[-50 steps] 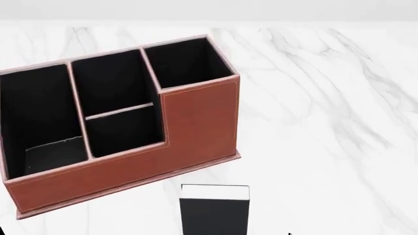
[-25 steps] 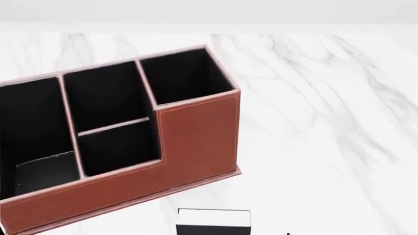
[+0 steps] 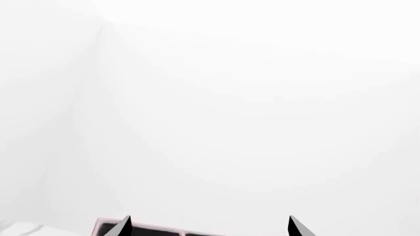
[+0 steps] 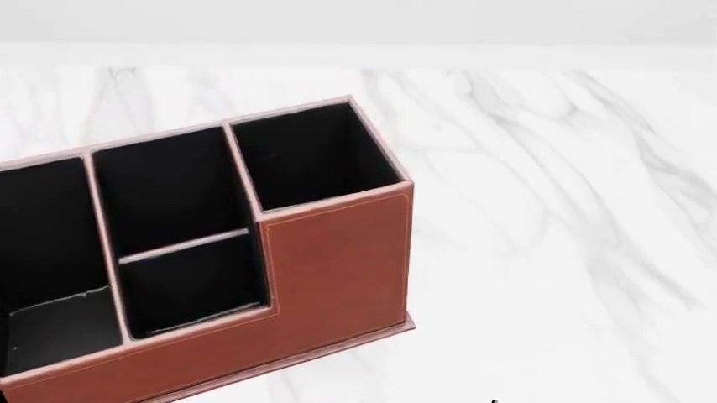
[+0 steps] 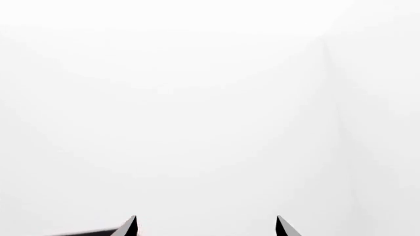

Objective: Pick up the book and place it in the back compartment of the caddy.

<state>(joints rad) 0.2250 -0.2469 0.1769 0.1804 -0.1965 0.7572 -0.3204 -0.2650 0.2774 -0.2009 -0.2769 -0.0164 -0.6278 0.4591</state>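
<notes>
The caddy (image 4: 336,260) is a red-brown organiser with pale stitched edges and black-lined compartments. It fills the left half of the head view, with its taller compartments at the back and the stepped lower ones in front. The book is out of view in every frame. In the left wrist view my left gripper (image 3: 208,226) is open, its two dark tips far apart with nothing between them, and a strip of the caddy's pale rim (image 3: 164,229) shows just beyond them. My right gripper (image 5: 205,225) is open as well and faces a blank white background.
The caddy stands on a white marble table (image 4: 538,210) that stretches to the right and back. A pale wall runs behind the table's far edge. Both wrist views show almost only white.
The head view has swung upward, so the caddy has slid down and left in the picture. The black book at the bottom edge has dropped out of sight.
</notes>
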